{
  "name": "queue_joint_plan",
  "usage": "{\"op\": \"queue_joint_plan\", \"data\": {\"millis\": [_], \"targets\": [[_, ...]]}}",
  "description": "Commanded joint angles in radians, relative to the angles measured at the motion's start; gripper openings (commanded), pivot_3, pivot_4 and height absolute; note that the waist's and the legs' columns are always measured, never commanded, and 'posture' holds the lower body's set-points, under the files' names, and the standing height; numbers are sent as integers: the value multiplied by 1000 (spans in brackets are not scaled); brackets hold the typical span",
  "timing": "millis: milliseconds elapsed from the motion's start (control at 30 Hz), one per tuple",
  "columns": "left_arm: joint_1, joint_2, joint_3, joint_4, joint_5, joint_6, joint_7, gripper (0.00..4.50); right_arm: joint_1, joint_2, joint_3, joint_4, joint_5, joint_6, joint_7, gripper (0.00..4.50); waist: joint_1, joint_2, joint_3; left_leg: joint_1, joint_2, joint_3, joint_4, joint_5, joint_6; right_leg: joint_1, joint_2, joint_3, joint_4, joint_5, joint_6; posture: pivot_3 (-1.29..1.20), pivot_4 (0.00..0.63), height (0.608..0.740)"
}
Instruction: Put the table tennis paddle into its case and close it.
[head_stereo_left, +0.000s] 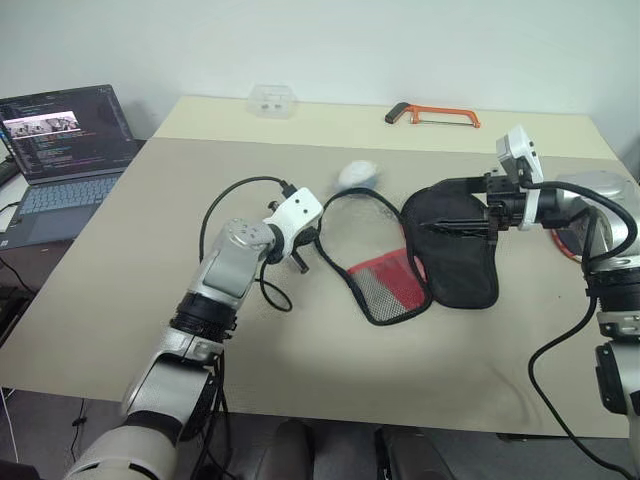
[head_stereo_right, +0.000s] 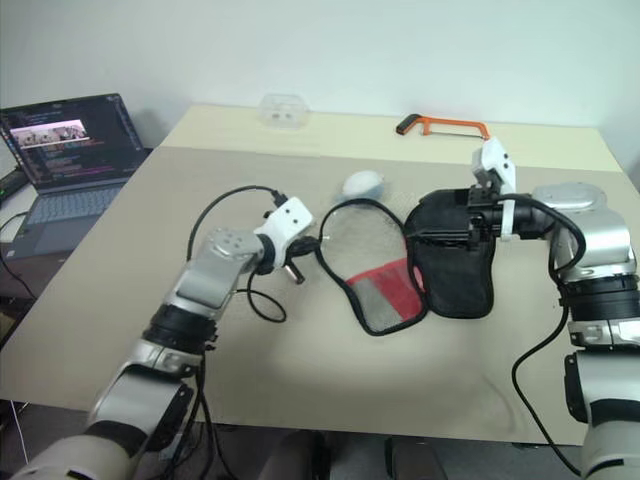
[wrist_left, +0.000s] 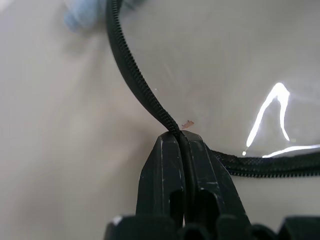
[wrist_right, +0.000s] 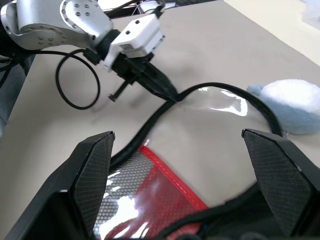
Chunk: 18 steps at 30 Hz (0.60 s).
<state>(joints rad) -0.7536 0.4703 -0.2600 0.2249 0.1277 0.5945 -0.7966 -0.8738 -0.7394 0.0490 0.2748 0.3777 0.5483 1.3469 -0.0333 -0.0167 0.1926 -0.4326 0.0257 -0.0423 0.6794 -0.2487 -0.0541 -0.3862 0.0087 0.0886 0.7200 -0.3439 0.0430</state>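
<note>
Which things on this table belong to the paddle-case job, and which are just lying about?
Job:
- case, flap lying open
- left gripper, shut on the flap's zip edge
- right gripper, open wide at the case's black half

Lying about:
- orange hacksaw
- small pale plush toy
- clear plastic box
- laptop

The case looks like matt black cloth with a red mesh panel and a glossy clear flap, perhaps plastic; the table is smooth, matt beige.
</note>
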Motion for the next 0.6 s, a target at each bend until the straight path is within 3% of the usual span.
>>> {"op": "queue_joint_plan", "data": {"millis": [33, 400, 600], "targets": [[10, 44, -12, -82, -14, 12, -58, 18, -4, -20, -39, -35, 25, 0, 1, 4500, 1, 0, 0, 0, 0, 0, 0, 0, 0, 0, 0, 0, 0, 0, 0, 0, 150, 740], [9, 221, 9, -78, -54, -56, -214, 18, -6, -21, -38, -34, 22, 0, 7, 4500, 0, 0, 0, 0, 0, 0, 0, 0, 0, 0, 0, 0, 0, 0, 0, 0, 150, 740], [5, 246, 17, -60, -85, -109, -265, 18, -2, -22, -39, -44, 25, 7, 8, 4500, 0, 0, 0, 0, 0, 0, 0, 0, 0, 0, 0, 0, 0, 0, 0, 0, 150, 740]]}}
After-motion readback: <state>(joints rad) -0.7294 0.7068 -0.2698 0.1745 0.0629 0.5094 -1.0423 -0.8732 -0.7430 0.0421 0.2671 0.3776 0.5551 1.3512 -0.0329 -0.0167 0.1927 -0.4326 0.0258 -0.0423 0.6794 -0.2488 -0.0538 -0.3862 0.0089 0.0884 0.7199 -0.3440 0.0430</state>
